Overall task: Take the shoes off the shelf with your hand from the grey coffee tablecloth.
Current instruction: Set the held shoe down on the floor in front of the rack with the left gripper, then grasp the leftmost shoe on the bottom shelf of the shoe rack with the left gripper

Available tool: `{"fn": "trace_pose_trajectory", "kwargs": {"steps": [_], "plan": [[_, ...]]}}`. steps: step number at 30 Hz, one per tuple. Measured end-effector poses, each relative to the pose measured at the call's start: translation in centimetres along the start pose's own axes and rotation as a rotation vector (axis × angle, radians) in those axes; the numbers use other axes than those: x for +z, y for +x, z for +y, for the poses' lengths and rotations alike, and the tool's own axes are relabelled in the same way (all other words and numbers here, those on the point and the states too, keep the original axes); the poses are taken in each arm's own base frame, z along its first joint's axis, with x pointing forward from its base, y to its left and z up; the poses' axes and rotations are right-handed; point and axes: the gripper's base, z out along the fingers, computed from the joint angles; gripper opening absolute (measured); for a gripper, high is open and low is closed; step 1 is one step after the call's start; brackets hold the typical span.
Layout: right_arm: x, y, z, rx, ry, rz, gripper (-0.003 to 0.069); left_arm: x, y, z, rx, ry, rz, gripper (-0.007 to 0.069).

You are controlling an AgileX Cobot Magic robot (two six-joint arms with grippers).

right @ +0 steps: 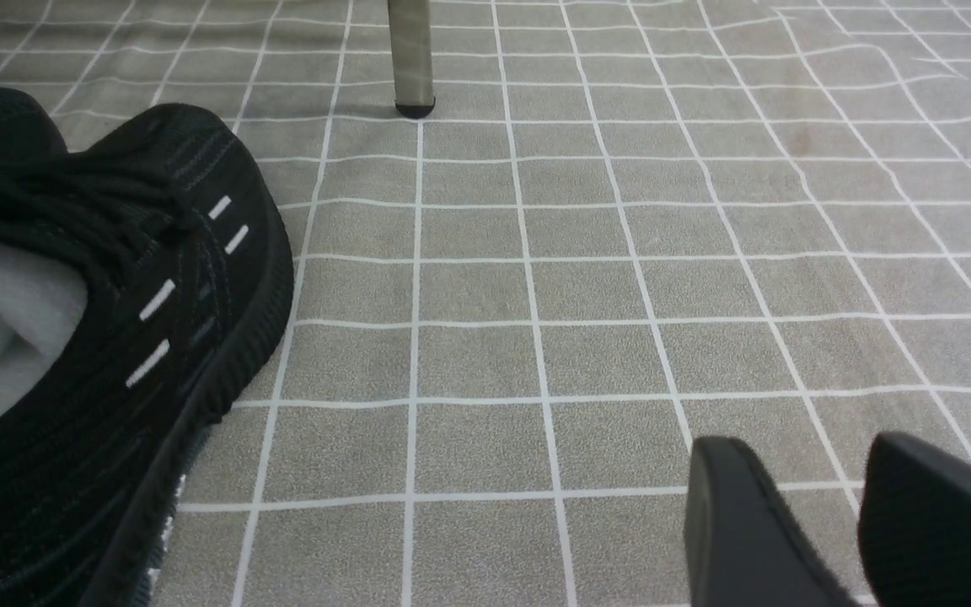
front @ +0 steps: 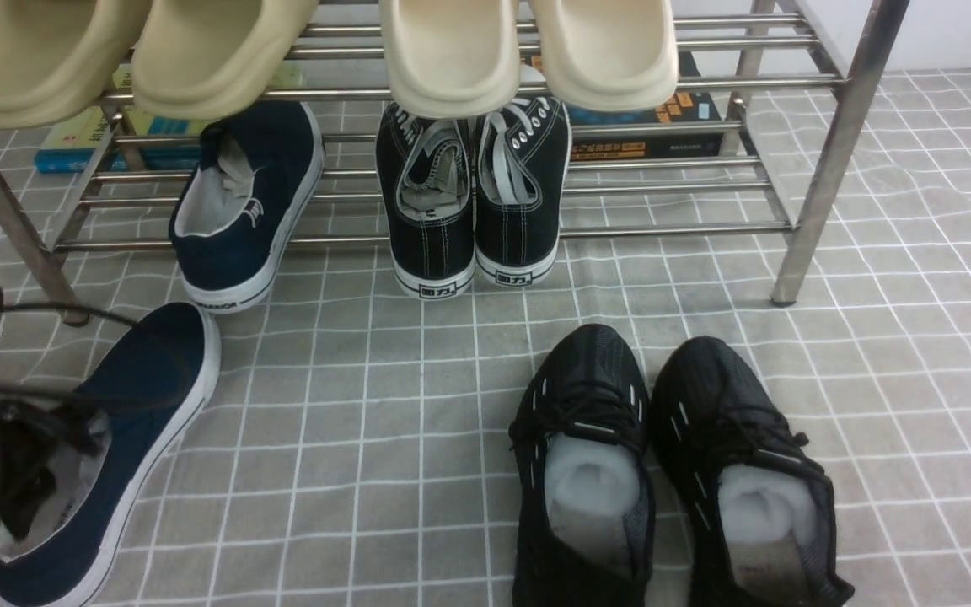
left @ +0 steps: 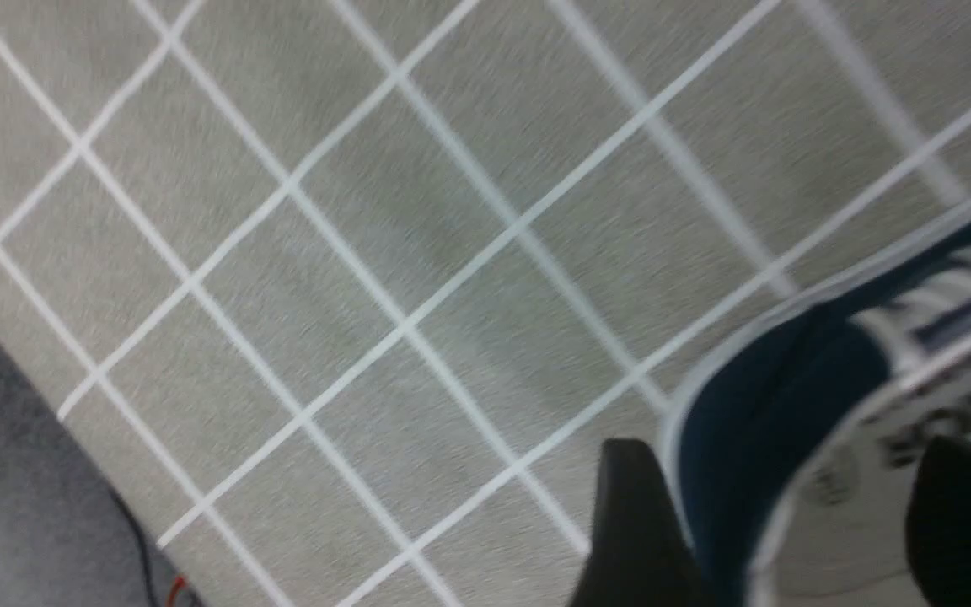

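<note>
One navy-blue shoe (front: 127,438) lies on the grey grid cloth (front: 367,405) at the front left. The other navy shoe (front: 245,202) rests tilted on the lower bars of the steel shelf (front: 823,169), its heel hanging over the front bar. My left gripper (front: 26,472) is at the heel of the shoe on the cloth. In the left wrist view the gripper (left: 789,443) is open and straddles the shoe's side wall (left: 755,396), one finger (left: 637,523) outside and one inside. My right gripper (right: 806,443) hangs slightly open and empty over bare cloth.
Black lace-up canvas sneakers (front: 473,202) stand on the lower tier. Beige slippers (front: 528,51) sit on the upper tier. Black mesh trainers (front: 671,472) stand on the cloth at front centre-right, and one shows in the right wrist view (right: 115,337). Books (front: 646,126) lie behind the shelf.
</note>
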Motion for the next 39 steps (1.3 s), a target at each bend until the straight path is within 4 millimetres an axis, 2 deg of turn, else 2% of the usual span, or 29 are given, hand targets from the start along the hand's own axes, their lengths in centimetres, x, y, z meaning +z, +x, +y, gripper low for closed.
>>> {"fn": "trace_pose_trajectory", "kwargs": {"steps": [1,3,4,5,8,11,17,21,29,32,37,39], "plan": [[0.0,0.0,0.0,0.000,0.000,0.000,0.0239,0.0,0.0,0.0,-0.001,0.001,0.001,0.0460],[0.0,0.0,0.0,0.000,0.000,0.000,0.0239,-2.3,-1.7,-1.3,-0.034,0.096,-0.037,0.0519],[0.0,0.0,0.0,0.000,0.000,0.000,0.0239,-2.4,-1.9,-1.4,-0.034,0.104,-0.044,0.0521],[0.0,0.0,0.0,0.000,0.000,0.000,0.0239,-3.8,-2.8,-2.4,-0.054,0.199,-0.075,0.0533],[0.0,0.0,0.0,0.000,0.000,0.000,0.0239,-5.9,-4.3,-4.1,-0.096,0.392,-0.144,0.0538],[0.0,0.0,0.0,0.000,0.000,0.000,0.0239,-6.7,-4.9,-5.4,-0.153,0.554,-0.176,0.0539],[0.0,0.0,0.0,0.000,0.000,0.000,0.0239,-5.7,-5.3,-7.8,-0.262,0.694,-0.124,0.0539],[0.0,0.0,0.0,0.000,0.000,0.000,0.0239,-3.6,-5.6,-9.6,-0.330,0.734,-0.081,0.0539],[0.0,0.0,0.0,0.000,0.000,0.000,0.0239,-0.8,-5.5,-11.8,-0.384,0.759,-0.051,0.0525],[0.0,0.0,0.0,0.000,0.000,0.000,0.0239,-0.2,-5.3,-12.1,-0.377,0.743,-0.038,0.0476],[0.0,0.0,0.0,0.000,0.000,0.000,0.0239,0.0,-4.3,-12.7,-0.312,0.725,-0.022,0.0139],[0.0,0.0,0.0,0.000,0.000,0.000,0.0239,-0.4,-3.9,-12.8,-0.279,0.725,-0.018,0.0062]]}}
